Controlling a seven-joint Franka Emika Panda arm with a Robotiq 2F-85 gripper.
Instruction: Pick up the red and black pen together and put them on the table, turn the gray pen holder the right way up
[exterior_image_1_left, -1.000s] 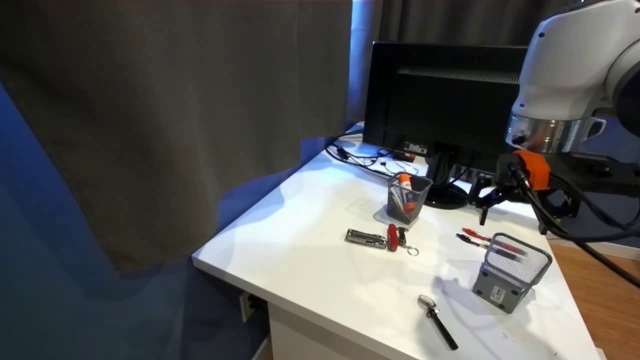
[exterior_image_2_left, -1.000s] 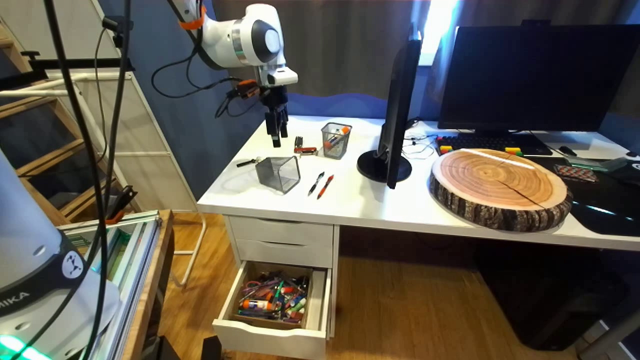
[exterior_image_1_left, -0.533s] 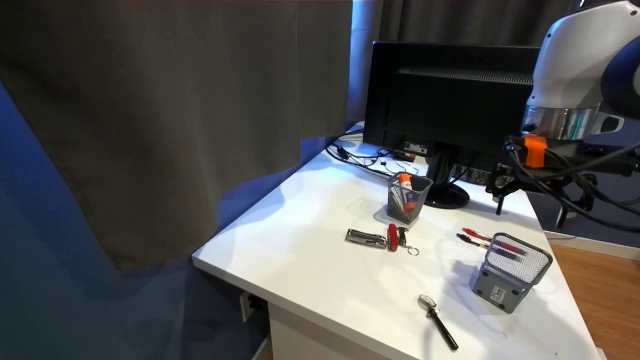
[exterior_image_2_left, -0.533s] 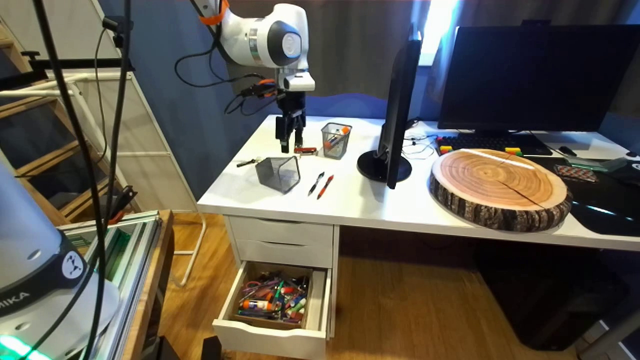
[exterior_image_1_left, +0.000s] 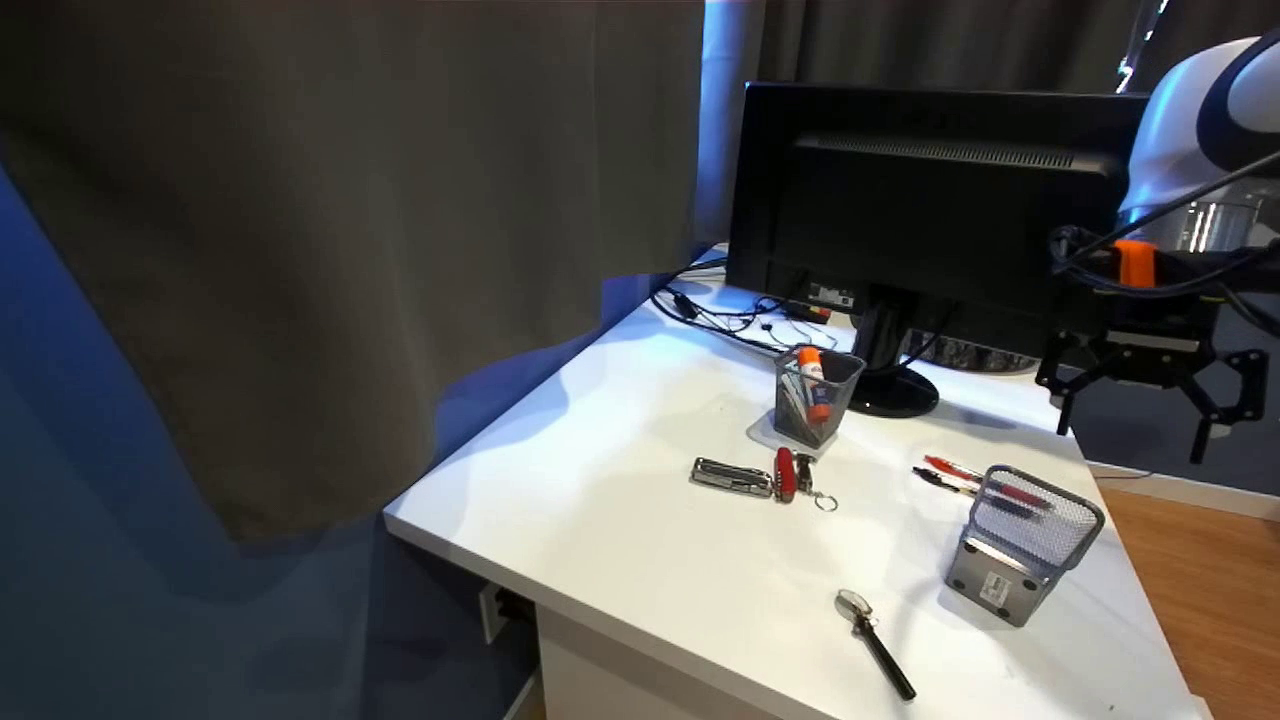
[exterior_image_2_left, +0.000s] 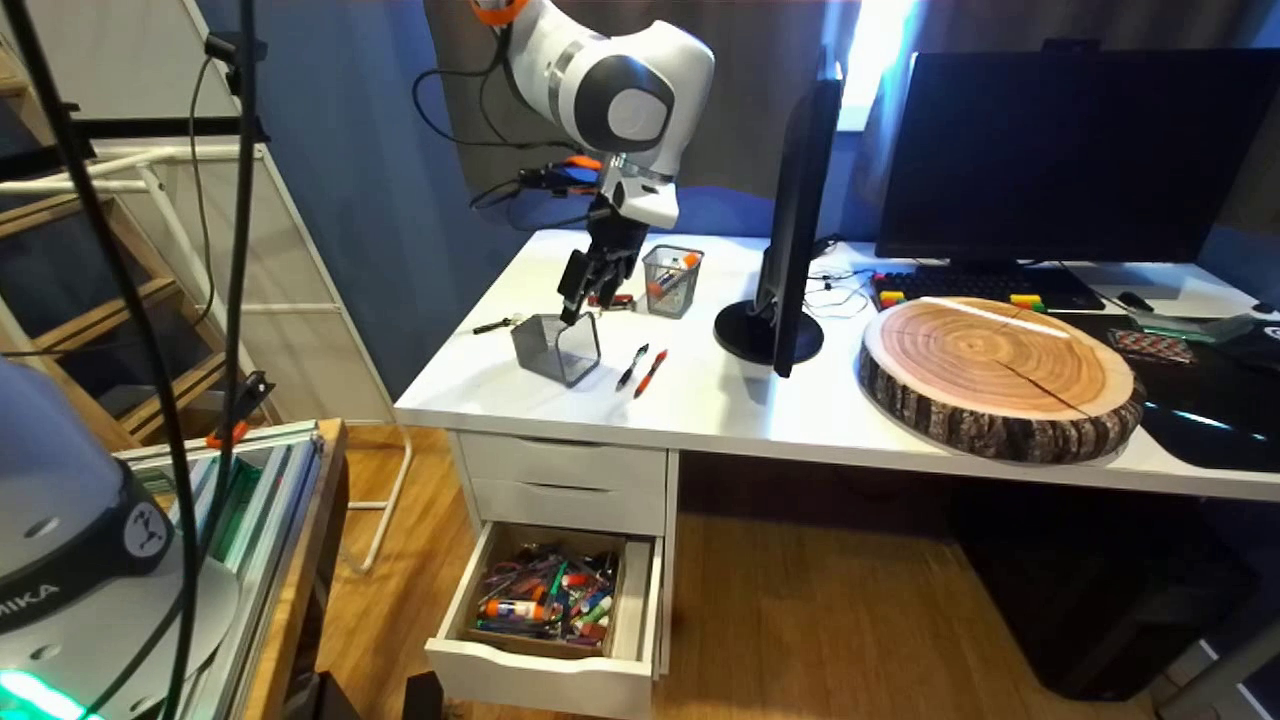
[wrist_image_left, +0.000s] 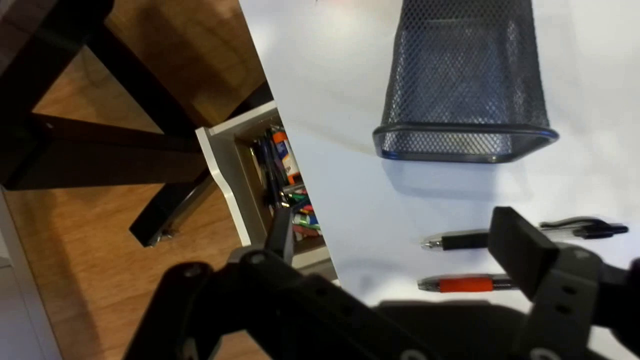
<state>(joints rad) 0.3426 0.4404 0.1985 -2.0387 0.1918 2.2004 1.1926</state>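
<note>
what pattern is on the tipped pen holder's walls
Diamond mesh on the pen holder, clearest in the wrist view.

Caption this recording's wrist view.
Beyond an open black gripper: slim black pen, slim red pen, square gray mesh holder on its side.

Gray mesh pen holder (wrist_image_left: 462, 75), down on its side on the white table (exterior_image_1_left: 600, 480), mouth facing the black pen (wrist_image_left: 462, 240); and just beyond, there's the red pen (wrist_image_left: 466, 284), nearly parallel, a gap between them!
</note>
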